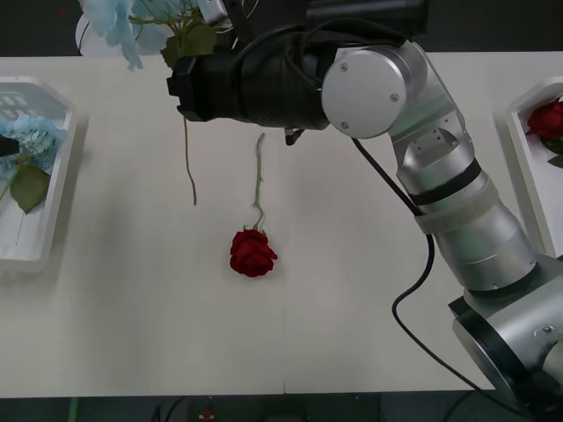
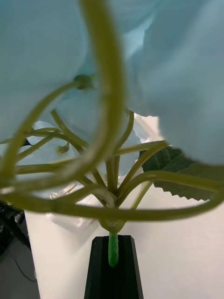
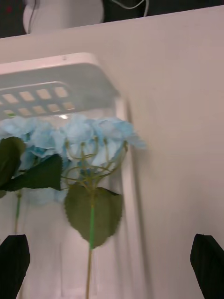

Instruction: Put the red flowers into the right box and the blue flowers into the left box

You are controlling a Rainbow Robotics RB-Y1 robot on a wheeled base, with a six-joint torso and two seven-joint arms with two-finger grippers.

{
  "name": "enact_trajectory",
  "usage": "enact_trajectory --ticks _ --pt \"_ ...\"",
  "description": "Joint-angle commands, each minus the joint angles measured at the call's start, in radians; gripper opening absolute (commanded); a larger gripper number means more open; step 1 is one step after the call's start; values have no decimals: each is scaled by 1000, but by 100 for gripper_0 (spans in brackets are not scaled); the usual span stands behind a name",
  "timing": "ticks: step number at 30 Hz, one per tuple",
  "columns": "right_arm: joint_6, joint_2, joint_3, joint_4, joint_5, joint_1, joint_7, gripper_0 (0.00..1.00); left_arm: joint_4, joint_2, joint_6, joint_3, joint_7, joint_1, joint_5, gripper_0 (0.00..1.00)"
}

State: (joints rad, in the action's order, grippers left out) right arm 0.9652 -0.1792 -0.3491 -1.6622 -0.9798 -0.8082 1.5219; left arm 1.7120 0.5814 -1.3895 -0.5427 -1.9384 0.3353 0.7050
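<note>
The right arm point(image 1: 387, 97) stretched across the far middle of the surface point(image 1: 132, 290), its end effector point(image 1: 180, 88) clamped on a blue flower point(image 1: 119, 22) whose blossom hung over the far edge. One red flower point(image 1: 252, 252) lay mid-surface. Open room ran between it and the left box point(image 1: 53, 237) at the left edge, and along the near edge.

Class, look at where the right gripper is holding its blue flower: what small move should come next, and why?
Probably carry the blue flower toward the robot's left, over the left box. The right gripper is shut on its stem, holding it above the table's far side, while blue flowers already lie in that slotted tray.
</note>
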Motion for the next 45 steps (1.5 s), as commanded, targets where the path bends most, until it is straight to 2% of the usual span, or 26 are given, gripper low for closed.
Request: enact_trajectory --ticks 1,5,13,17,20,27,29,33,41,42,43,44,45 --pt "-28 64 -13 32 16 -88 -15 0 46 49 110 20 -48 -118 266 100" --pt "-69 78 -45 61 29 -105 -22 0 21 49 257 58 -148 -211 507 100" --pt "-108 78 -76 65 35 -103 -32 0 -54 48 291 109 -404 -294 1033 100" --pt "-108 78 -80 65 35 -103 -35 0 -29 35 336 184 -539 -320 1185 100" --pt "-123 78 -88 65 29 -103 -43 0 3 26 373 237 -625 -335 1219 100" --pt "-140 78 -96 65 20 -103 -60 0 81 -20 515 394 -677 -345 1251 100" --pt "-141 78 -96 65 18 -103 -63 0 109 -31 589 443 -697 -340 1234 92" --pt "-141 80 -96 65 13 -101 -68 0 127 -41 676 523 -697 -315 1211 91" --pt "-141 78 -96 65 12 -101 -71 0 127 -78 741 590 -686 -271 1142 90" --pt "-141 78 -96 65 12 -101 -72 0 126 -86 747 599 -680 -266 1130 75" --pt "-141 78 -96 65 12 -101 -72 0 127 -92 753 606 -676 -262 1120 45" --pt "-141 78 -96 67 12 -101 -72 0 126 -94 756 610 -671 -257 1117 27" --pt "-141 78 -96 65 12 -101 -71 0 126 -97 767 618 -665 -251 1117 0"
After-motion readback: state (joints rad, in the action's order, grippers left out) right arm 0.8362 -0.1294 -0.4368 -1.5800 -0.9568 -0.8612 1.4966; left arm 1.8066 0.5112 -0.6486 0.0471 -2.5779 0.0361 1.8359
